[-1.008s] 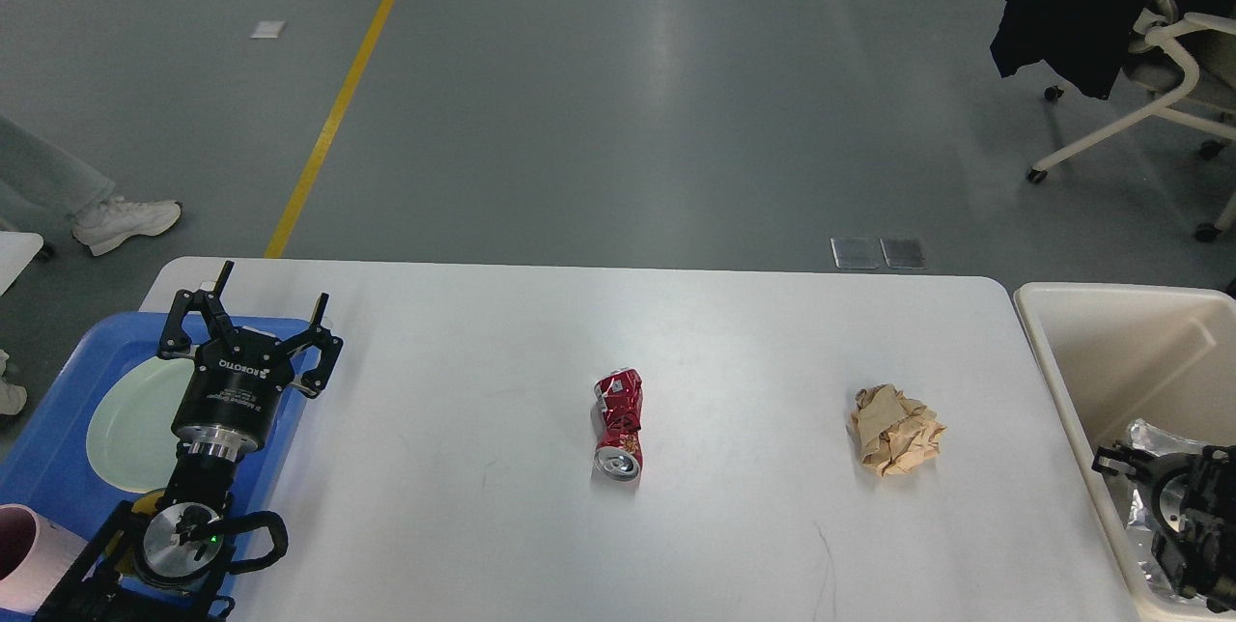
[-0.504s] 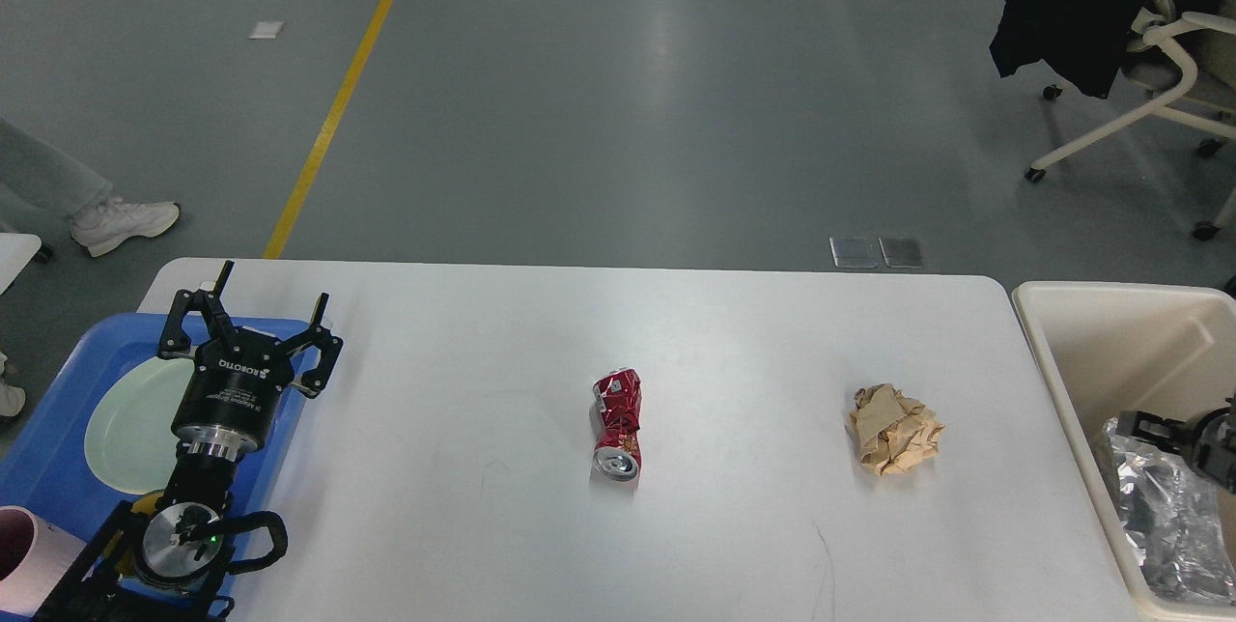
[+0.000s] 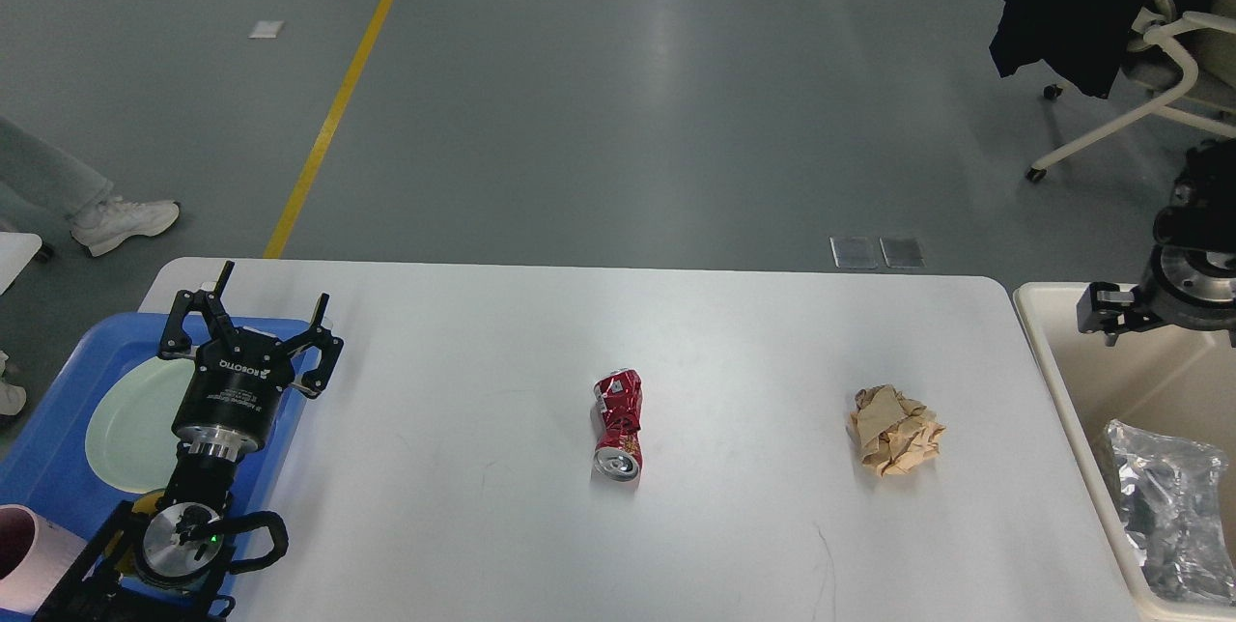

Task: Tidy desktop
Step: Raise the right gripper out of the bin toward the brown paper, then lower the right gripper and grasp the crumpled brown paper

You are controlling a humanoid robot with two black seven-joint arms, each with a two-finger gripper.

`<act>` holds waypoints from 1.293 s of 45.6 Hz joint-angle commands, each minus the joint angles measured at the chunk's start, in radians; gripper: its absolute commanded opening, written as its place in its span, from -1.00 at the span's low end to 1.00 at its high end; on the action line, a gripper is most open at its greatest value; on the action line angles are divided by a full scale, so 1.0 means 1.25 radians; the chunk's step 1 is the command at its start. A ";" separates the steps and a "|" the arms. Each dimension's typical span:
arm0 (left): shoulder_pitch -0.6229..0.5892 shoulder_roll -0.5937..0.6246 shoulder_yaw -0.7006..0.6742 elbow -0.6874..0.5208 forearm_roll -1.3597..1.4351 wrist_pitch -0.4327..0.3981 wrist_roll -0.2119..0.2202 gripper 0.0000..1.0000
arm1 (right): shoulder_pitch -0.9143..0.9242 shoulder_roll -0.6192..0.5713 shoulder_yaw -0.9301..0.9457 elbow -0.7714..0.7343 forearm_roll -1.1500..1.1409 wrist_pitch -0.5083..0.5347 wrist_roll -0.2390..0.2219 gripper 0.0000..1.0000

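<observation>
Observe that the table [image 3: 463, 545], a wide white matte top with rounded corners, fills the lower half of the head view. Two items lie on it, well apart: a crushed red aluminium can [image 3: 618, 424] on its side near the centre, open end toward you, and a crumpled ball of tan paper [image 3: 895, 430] to its right. Judge both as waste awaiting removal.

Note the cream plastic bin [image 3: 1062, 381] just beside the table's right edge; a crinkled silver foil wrapper [image 3: 1164, 506] lies inside it, which suggests the bin is the waste destination. At the left edge sits a blue plastic tray [image 3: 43, 467] holding a pale green plate [image 3: 126, 429]; a pink cup [image 3: 19, 559] shows at the corner.

Check the left gripper [image 3: 246, 318]: its black fingers stand apart, empty, poised above the tray's right rim. The right gripper [image 3: 1106, 308] hangs over the bin's far rim, seen side-on at the frame edge; you cannot tell how its fingers stand
</observation>
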 commanded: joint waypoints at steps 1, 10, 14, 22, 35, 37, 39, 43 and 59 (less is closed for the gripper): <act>0.000 0.001 0.001 0.000 0.000 0.000 0.000 0.93 | 0.162 0.059 -0.002 0.134 0.002 0.074 0.000 1.00; -0.001 0.001 0.000 0.000 0.000 0.000 -0.001 0.93 | 0.368 0.091 -0.002 0.352 0.069 0.063 0.018 1.00; 0.000 0.001 0.000 0.000 0.000 0.000 -0.001 0.93 | 0.420 0.122 -0.005 0.402 0.163 0.062 0.066 1.00; -0.001 0.001 0.000 0.000 0.000 0.000 0.000 0.93 | 0.417 0.170 -0.015 0.414 0.169 0.036 0.174 0.99; -0.001 0.001 0.000 0.000 0.000 0.000 0.000 0.93 | 0.370 0.177 -0.026 0.391 0.150 -0.002 0.173 1.00; -0.001 -0.001 0.000 0.000 0.000 0.000 0.000 0.93 | 0.345 0.178 -0.022 0.378 0.148 -0.013 0.173 1.00; -0.001 -0.001 0.000 0.000 0.000 0.000 0.000 0.93 | 0.319 0.178 -0.020 0.362 0.147 -0.035 0.173 1.00; 0.000 0.001 0.000 0.000 0.000 0.000 0.000 0.93 | 0.249 0.179 -0.014 0.324 0.148 -0.090 0.173 1.00; 0.000 -0.001 0.000 0.000 0.000 0.000 0.000 0.93 | -0.194 0.219 0.031 -0.034 0.148 -0.154 0.173 1.00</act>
